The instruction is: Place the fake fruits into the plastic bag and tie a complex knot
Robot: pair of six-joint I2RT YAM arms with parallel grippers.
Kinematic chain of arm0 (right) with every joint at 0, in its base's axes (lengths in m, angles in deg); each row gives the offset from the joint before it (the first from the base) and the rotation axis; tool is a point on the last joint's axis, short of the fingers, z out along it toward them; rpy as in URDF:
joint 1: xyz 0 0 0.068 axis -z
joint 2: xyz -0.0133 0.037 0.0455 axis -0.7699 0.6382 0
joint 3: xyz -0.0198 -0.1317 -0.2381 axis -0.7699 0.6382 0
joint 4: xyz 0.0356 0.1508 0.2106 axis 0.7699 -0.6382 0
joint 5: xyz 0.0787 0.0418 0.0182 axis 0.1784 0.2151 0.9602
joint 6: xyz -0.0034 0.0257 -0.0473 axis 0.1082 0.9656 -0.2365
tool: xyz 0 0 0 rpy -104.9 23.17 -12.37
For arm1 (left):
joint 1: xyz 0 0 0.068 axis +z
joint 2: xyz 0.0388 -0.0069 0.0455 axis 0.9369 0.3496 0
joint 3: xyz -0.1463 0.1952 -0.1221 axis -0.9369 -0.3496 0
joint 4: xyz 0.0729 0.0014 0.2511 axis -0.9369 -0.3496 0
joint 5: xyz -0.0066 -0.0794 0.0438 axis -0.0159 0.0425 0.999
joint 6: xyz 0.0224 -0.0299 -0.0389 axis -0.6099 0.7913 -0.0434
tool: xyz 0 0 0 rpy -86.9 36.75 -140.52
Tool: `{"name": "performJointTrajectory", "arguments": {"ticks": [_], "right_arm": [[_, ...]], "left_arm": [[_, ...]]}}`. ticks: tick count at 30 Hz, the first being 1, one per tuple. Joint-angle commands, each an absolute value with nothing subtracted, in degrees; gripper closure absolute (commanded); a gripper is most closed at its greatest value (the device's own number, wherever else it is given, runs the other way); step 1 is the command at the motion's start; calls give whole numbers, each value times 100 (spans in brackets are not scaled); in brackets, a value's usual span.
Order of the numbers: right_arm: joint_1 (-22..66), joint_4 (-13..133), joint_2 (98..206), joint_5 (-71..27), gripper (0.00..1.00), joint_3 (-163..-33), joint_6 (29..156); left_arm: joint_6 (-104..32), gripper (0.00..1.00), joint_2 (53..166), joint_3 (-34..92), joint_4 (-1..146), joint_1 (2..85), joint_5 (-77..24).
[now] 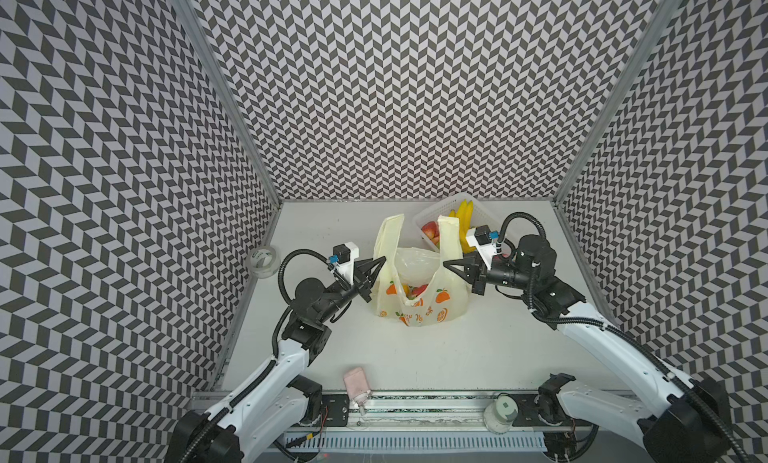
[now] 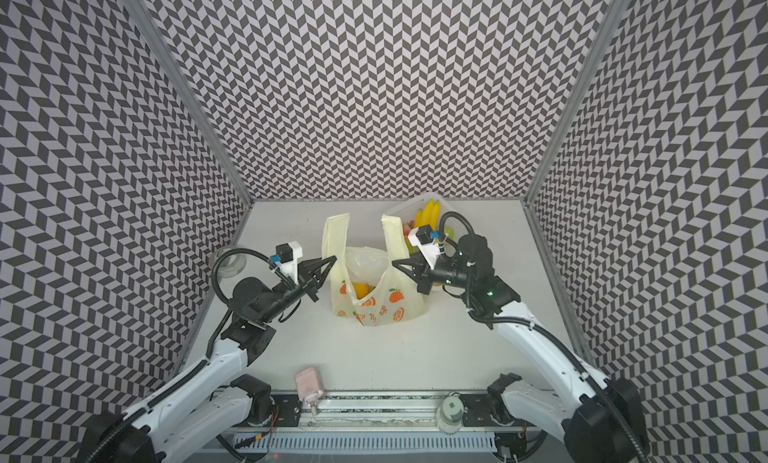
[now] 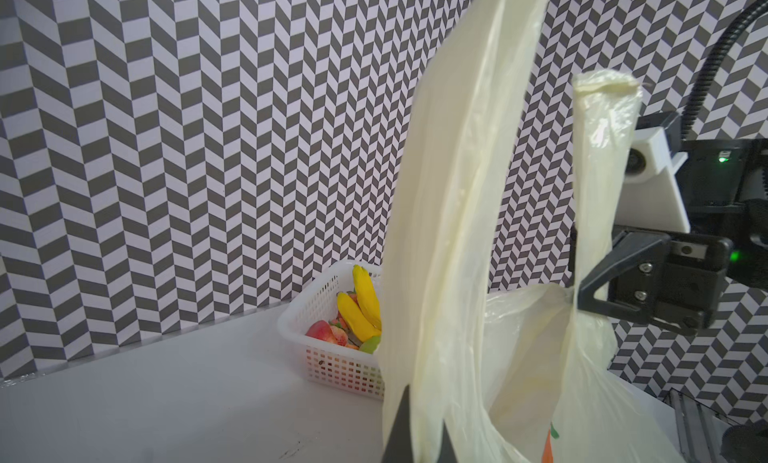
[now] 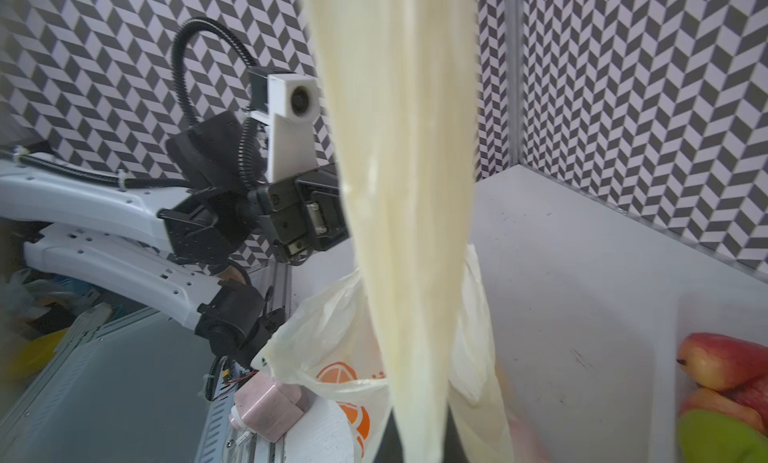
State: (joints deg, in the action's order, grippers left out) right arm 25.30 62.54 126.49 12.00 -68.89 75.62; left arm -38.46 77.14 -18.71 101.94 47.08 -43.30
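Pale-yellow plastic bag [image 1: 453,307]: orange lettering [image 1: 417,319] (illegible), orange-fruit print.

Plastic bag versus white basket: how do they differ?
The plastic bag is soft, translucent pale yellow with orange prints; the basket is rigid, white and perforated. The bag stands mid-table, gripped at its handles by the left gripper and right gripper; the basket sits ungripped by the back wall. Both hold fruit.
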Motion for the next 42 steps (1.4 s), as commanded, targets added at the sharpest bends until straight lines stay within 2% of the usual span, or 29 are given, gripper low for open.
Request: {"name": "performJointTrajectory", "arguments": {"ticks": [1, 5, 12, 18, 23, 31, 37, 42], "right_arm": [[2786, 5964, 12448, 911, 100, -6997, 7496], [3184, 5465, 12419, 707, 100, -7068, 7282], [3408, 5295, 12374, 537, 100, -7190, 7173], [3408, 5500, 12471, 891, 100, -7286, 7042], [3408, 4911, 12740, 1356, 100, -7584, 6185], [3408, 4439, 13092, 2177, 100, -7991, 5237], [3376, 4212, 13383, 2420, 100, -8194, 4953], [3068, 4058, 13530, 2128, 98, -8316, 4759]], "left_arm": [[-4222, 100, 7396, -1530, 9362, 4739, -4255], [-4602, 100, 7127, -1233, 8477, 4748, -4275], [-4926, 100, 6861, -1094, 8144, 4761, -4437], [-5607, 100, 6970, -889, 7894, 4757, -5425], [-6633, 100, 7005, -565, 7162, 4757, -5909], [-8011, 100, 7643, 107, 5824, 4808, -6849], [-8658, 100, 8165, 625, 5088, 4814, -7233], [-9158, 100, 8585, 1111, 4351, 4815, -7348]]}}
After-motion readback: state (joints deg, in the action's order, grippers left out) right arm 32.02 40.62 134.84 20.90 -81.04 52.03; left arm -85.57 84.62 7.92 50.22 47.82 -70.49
